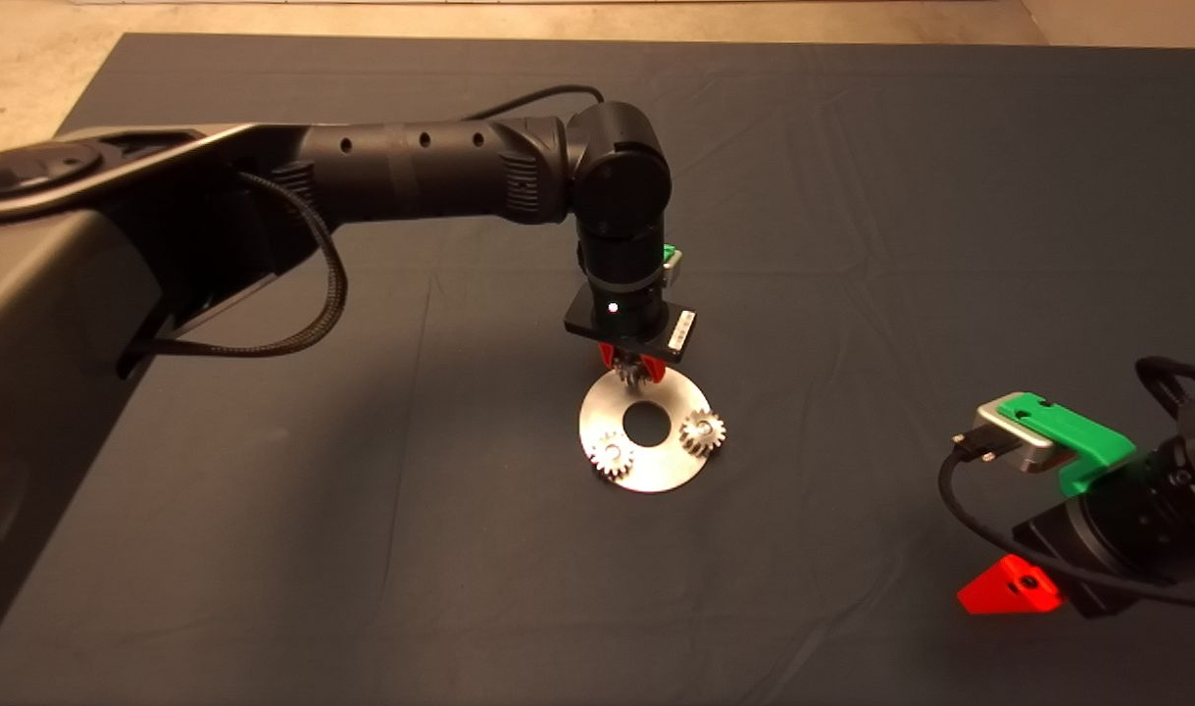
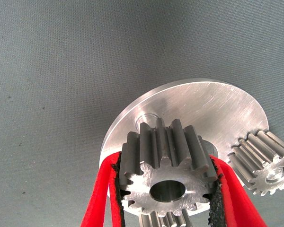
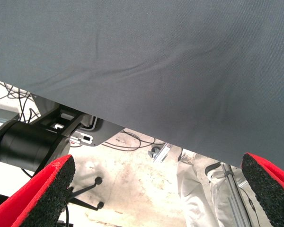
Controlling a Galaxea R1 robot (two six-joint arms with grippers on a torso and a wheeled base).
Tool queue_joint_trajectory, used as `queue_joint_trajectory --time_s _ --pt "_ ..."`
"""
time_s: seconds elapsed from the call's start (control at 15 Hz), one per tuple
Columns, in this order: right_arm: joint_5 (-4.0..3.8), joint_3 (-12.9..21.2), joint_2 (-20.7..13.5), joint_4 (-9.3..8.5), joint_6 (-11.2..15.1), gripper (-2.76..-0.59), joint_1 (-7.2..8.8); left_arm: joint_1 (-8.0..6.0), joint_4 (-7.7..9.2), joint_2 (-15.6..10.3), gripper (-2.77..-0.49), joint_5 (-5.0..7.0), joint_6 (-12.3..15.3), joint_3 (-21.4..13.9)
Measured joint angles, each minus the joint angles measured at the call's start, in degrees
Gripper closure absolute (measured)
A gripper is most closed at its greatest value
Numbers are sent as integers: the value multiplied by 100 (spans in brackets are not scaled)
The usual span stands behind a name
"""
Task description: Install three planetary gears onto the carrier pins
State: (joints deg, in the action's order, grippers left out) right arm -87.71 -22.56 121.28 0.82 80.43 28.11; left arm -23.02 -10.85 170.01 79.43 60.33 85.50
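Observation:
The shiny round carrier disc lies mid-mat. Two planetary gears sit on it, on the near-left and right sides of its central hole. My left gripper reaches straight down over the disc's far edge, shut on a third gear, which it holds flat between the red fingers. In the left wrist view a bare carrier pin stands on the disc just beyond the held gear. A seated gear shows beside it. My right gripper is parked at the lower right, open.
The dark mat spreads around the disc. The right wrist view shows the mat's edge, the floor with cables, and a person's light trouser legs beyond it.

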Motion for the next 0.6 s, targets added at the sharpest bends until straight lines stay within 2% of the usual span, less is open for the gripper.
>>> queue_joint_trajectory --time_s 0.6 --pt "0 0 0 -7 1 -262 0 -2 40 15 -71 -4 25 217"
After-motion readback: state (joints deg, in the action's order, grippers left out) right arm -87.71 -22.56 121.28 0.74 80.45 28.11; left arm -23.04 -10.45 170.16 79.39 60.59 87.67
